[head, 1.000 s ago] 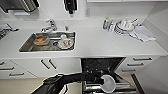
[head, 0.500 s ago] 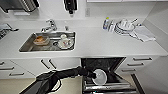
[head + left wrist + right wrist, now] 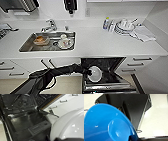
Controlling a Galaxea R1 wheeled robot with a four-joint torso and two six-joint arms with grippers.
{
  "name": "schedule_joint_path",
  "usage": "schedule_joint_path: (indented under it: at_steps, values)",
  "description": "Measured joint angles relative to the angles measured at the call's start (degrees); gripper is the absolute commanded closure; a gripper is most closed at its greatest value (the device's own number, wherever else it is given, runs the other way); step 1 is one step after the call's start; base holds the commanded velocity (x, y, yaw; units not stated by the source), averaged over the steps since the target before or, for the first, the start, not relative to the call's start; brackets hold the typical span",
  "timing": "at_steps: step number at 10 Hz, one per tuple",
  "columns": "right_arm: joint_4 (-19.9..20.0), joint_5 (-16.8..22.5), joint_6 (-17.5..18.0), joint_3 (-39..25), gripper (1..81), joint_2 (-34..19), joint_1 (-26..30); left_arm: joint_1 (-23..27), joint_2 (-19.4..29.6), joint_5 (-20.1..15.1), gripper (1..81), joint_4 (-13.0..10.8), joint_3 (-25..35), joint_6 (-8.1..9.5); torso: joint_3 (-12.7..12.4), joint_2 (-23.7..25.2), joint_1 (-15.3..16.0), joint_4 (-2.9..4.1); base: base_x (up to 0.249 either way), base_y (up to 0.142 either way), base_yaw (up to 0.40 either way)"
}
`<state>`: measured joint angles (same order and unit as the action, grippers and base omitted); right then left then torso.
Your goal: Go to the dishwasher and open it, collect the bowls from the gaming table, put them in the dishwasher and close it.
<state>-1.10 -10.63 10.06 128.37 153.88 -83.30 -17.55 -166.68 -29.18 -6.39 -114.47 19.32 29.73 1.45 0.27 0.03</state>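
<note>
My left arm reaches in over the open dishwasher [image 3: 105, 72], and at its end the left gripper [image 3: 88, 72] carries a white bowl [image 3: 95, 74], round, shallow and glossy, turned so its hollow faces up toward my head camera; it hangs above the dark lowered door. I cannot make out how wide those fingers stand. In the left wrist view the same white bowl [image 3: 70, 126] bulks large beside the door's inner panel, where a grey detergent compartment [image 3: 40, 127] sits near the door's edge, with the dark tub beyond. In the right wrist view a bright blue bowl [image 3: 107, 124] sits close to the lens, smooth plastic with a round inner base; the right gripper's fingers are hidden, so I cannot tell its grip. Above the dishwasher runs a white counter [image 3: 100, 42]. A steel sink [image 3: 27, 46] with dishes is set toward its left end, and stacked white plates [image 3: 123, 27] and a cloth [image 3: 143, 33] lie near its right back corner. White drawers [image 3: 140, 62] flank the machine.
</note>
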Motion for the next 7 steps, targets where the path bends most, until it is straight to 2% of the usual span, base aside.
schedule_joint_path:
  at_steps: [2,3,4,7]
  values:
    - [0.00,0.02,0.02,0.00,81.1,0.09,0.00,0.88,-1.49,0.17,81.1,0.00,0.28,0.02,0.00,0.00,0.00,0.00,0.000,0.000,0.000]
    - [0.00,0.02,0.02,0.00,81.1,0.11,0.02,0.91,-2.19,0.28,1.0,-0.02,0.30,-0.48,0.00,0.00,0.00,0.00,0.000,0.000,0.000]
    - [0.00,0.02,0.02,0.00,81.1,0.11,0.02,0.91,-2.83,0.61,1.0,0.30,0.48,0.22,0.00,0.00,0.00,0.00,0.000,0.000,0.000]
    - [-0.02,0.07,0.02,0.00,81.1,0.12,0.15,0.59,-2.97,0.72,1.0,0.27,0.61,0.20,0.00,0.00,0.00,0.00,0.000,0.000,0.000]
